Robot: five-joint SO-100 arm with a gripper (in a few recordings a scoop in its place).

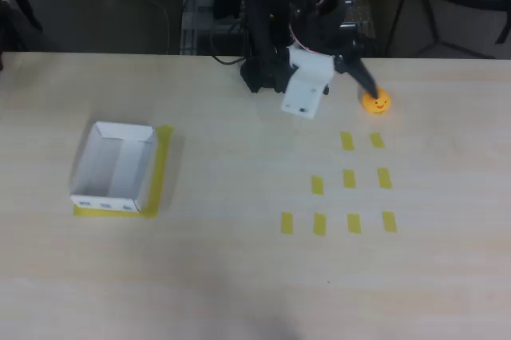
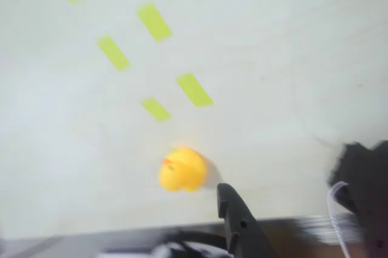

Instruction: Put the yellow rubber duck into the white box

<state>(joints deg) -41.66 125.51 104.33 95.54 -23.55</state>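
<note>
The yellow rubber duck (image 1: 376, 102) sat on the table (image 1: 239, 276) just above the tape strips (image 1: 348, 179), one black finger (image 2: 237, 218) of the gripper (image 1: 351, 85) beside it, fingers spread and empty, while the overhead view alone showed the white box (image 1: 116, 169) far left.

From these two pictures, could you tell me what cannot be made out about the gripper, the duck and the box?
- Gripper: overhead view, its white plate and arm hide the jaws; open or shut is unclear.
- Gripper, wrist view: cut off by the bottom edge, one dark finger shows, blurred.
- Duck: wrist view, face blurred.
- Box: overhead view, blue marks too small to read.
</note>
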